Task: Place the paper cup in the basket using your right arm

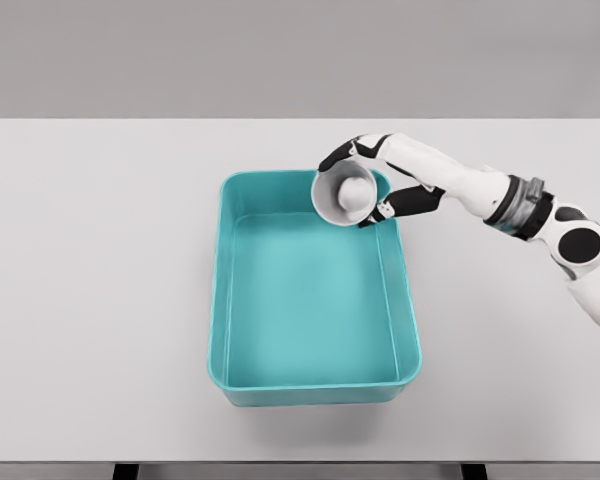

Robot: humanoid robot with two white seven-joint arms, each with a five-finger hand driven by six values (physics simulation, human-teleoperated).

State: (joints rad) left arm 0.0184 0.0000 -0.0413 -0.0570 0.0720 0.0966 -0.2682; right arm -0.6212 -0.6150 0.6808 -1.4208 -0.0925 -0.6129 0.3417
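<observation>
We have the paper cup (344, 196) clasped in our right hand (375, 180), tilted over the far right corner of the teal basket (220, 300), so next we judge it needs releasing inside.
</observation>
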